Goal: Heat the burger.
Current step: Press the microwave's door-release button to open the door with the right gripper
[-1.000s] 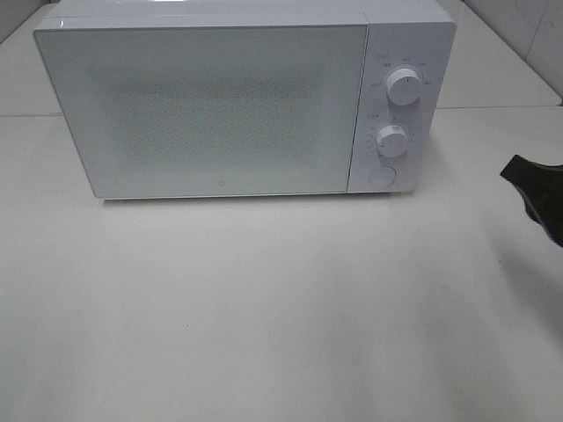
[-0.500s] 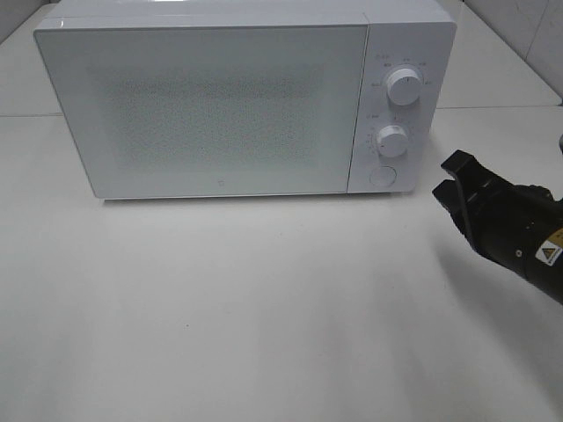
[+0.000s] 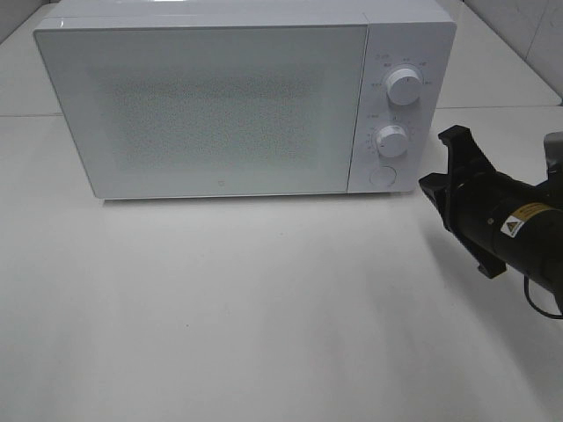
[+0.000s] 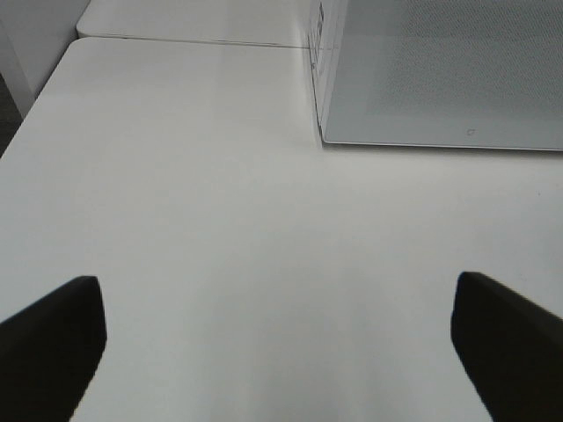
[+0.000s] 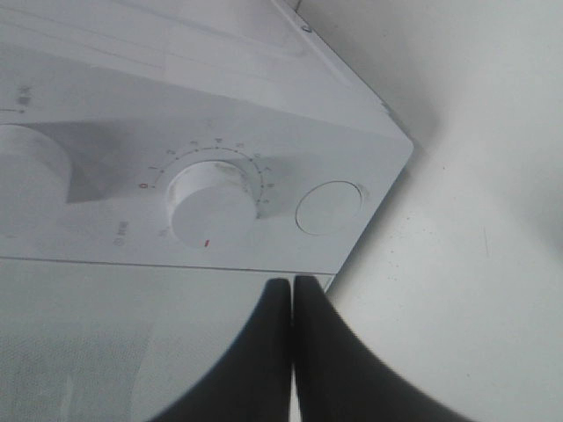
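The burger is out of view. The white microwave (image 3: 211,97) stands at the back of the table with its door closed, and nothing can be made out through the speckled window. My right gripper (image 3: 433,186) hovers just right of the control panel, fingers pressed together and holding nothing. In the right wrist view the right gripper (image 5: 292,283) points at the panel, just short of the lower knob (image 5: 214,200) and the round button (image 5: 328,207). My left gripper (image 4: 281,343) is open and empty over the bare table, off the microwave's (image 4: 440,70) front left corner.
The white table (image 3: 264,308) stretches in front of the microwave. The panel carries an upper knob (image 3: 404,86), a lower knob (image 3: 392,141) and a round button (image 3: 381,175). A tiled wall (image 3: 537,26) rises at the back right.
My right arm has come in from the right edge toward the microwave's control panel and turned about its wrist. The gripper stayed shut. The microwave has not moved.
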You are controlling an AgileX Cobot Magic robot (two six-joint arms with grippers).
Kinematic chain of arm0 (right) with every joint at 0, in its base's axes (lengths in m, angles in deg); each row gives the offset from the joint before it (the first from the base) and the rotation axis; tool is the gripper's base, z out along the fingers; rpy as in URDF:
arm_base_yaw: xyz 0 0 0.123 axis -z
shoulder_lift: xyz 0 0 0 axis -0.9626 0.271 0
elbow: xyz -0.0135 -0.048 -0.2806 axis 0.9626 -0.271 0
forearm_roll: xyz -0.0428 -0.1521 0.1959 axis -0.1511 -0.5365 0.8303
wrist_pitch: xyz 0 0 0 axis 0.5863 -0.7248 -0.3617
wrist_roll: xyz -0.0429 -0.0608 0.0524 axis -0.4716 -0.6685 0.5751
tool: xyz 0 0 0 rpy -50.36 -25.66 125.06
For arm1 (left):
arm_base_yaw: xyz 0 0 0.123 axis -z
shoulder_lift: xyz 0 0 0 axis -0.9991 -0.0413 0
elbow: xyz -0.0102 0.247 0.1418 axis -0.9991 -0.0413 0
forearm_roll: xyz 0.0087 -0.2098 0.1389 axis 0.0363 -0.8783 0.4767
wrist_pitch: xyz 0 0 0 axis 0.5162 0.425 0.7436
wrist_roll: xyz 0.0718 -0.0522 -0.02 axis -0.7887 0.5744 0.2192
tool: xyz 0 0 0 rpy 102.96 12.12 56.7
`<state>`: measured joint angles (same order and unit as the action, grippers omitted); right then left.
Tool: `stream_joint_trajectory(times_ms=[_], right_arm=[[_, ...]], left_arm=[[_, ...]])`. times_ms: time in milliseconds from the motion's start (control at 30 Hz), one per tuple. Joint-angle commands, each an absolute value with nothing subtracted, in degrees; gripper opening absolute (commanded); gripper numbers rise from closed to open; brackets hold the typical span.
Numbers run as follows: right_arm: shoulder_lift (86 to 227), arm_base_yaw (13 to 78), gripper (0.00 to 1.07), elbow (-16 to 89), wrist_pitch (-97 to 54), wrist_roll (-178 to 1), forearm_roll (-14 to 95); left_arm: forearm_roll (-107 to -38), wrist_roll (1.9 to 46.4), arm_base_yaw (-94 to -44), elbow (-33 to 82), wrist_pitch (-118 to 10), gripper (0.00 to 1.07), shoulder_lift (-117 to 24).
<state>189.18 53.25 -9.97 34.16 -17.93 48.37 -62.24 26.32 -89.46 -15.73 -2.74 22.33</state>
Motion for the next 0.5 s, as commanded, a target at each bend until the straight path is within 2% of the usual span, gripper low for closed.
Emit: stream_joint_trajectory(times_ms=[33, 200, 500], right_arm=[[192.67, 53.13, 0.0, -7.39, 31.06, -9.57, 48.26], [196.22, 53.13, 0.0, -4.82, 27.4, -2.58, 48.37], [199.78, 53.13, 0.0, 0.86, 22.18, -1.49, 48.37]], left_arm=[[-62.13, 26.49, -89.52, -15.9, -3.26, 1.0, 22.91], [-62.13, 26.49, -89.52, -15.9, -3.26, 1.0, 22.91], [-62.13, 26.49, -89.52, -15.9, -3.26, 1.0, 22.91]])
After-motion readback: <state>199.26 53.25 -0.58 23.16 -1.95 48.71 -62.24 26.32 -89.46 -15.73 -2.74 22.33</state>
